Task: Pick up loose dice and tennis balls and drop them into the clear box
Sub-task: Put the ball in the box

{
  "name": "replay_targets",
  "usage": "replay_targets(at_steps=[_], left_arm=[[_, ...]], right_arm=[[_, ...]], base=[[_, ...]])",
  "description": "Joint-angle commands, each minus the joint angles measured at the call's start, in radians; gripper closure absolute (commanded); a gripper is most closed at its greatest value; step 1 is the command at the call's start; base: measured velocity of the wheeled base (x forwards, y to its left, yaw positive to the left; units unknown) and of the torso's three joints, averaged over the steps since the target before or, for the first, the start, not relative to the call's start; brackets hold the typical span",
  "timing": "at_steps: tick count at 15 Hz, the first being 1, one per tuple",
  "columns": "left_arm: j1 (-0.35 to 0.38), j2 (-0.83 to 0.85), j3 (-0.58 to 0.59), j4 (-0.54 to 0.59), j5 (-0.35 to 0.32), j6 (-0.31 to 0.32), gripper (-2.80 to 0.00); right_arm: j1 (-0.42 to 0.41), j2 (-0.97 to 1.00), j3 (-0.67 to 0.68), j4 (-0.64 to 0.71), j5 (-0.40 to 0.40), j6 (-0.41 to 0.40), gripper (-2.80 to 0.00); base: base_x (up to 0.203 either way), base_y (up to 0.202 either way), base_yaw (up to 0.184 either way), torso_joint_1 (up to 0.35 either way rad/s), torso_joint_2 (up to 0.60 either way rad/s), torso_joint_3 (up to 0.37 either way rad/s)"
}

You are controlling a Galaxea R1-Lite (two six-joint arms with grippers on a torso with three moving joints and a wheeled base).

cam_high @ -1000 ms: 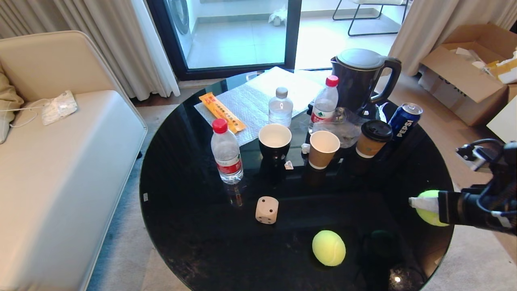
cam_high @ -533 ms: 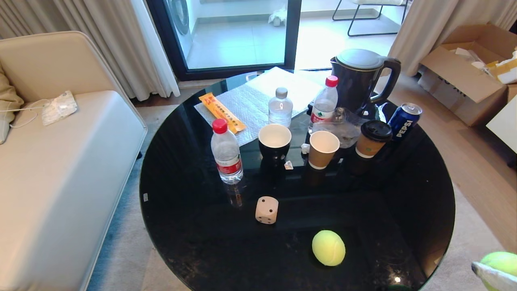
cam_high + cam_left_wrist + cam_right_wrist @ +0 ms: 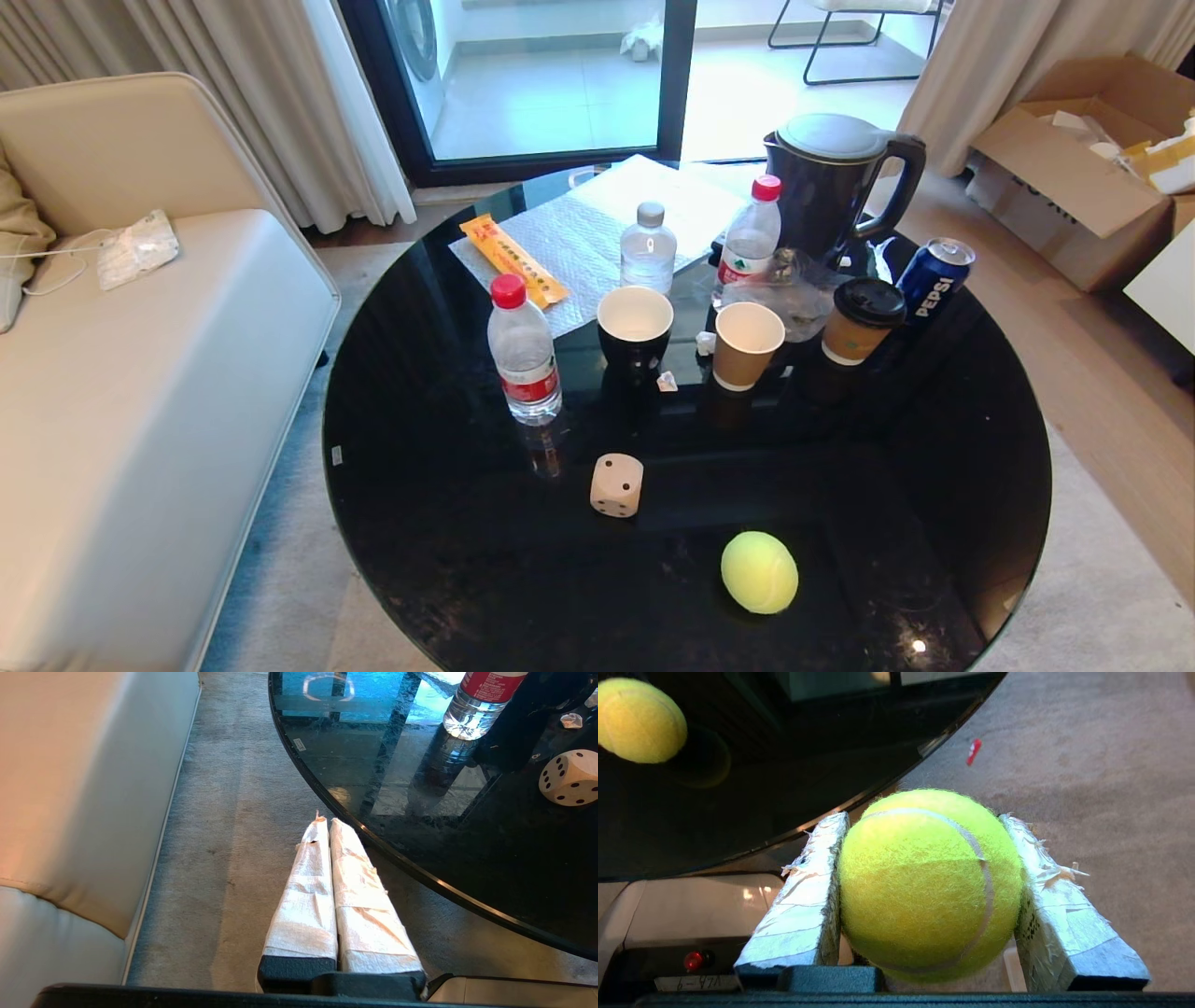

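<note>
A beige die [image 3: 617,485] and a loose tennis ball [image 3: 759,571] lie on the near part of the round black glass table [image 3: 420,392]. Neither arm shows in the head view. In the right wrist view my right gripper [image 3: 922,819] is shut on a second tennis ball [image 3: 924,882], held over the carpet just off the table's rim; the loose ball [image 3: 640,718] lies on the glass beyond. My left gripper [image 3: 329,822] is shut and empty, low over the carpet beside the table edge, with the die [image 3: 567,778] off to one side. The clear box is out of view.
Further back on the table stand a red-capped water bottle [image 3: 523,350], a black cup [image 3: 635,327], a paper cup [image 3: 747,343], a lidded coffee cup [image 3: 864,320], a Pepsi can [image 3: 934,277] and a kettle [image 3: 826,182]. A sofa [image 3: 121,373] borders the left side.
The right arm with its tennis ball has moved from the table's right edge toward the lower right and left the head view. The die and the loose ball have not moved.
</note>
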Motion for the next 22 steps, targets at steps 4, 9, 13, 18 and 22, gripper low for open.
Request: replay_targets(at_steps=[4,9,13,18,22], left_arm=[[0.0,0.0,0.0,0.0,0.001,-0.001,0.0],[-0.001,0.0,0.0,0.0,0.001,-0.001,0.0],[0.0,0.0,0.0,0.0,0.001,-0.001,0.0],[0.0,0.0,0.0,0.0,0.001,-0.001,0.0],[0.0,0.0,0.0,0.0,0.001,-0.001,0.0]], right_arm=[[0.016,-0.215,0.014,0.001,-0.028,-0.004,0.0],[0.02,-0.247,0.026,0.001,-0.049,-0.011,0.0],[0.019,-0.247,0.028,0.0,-0.049,-0.02,0.0],[0.019,-0.247,0.028,0.0,-0.048,-0.019,0.0],[0.019,-0.247,0.028,0.0,-0.048,-0.019,0.0]], base=[[0.0,0.0,0.0,0.0,0.0,0.0],[0.0,0.0,0.0,0.0,0.0,0.0],[0.0,0.0,0.0,0.0,0.0,0.0],[0.0,0.0,0.0,0.0,0.0,0.0],[0.0,0.0,0.0,0.0,0.0,0.0]])
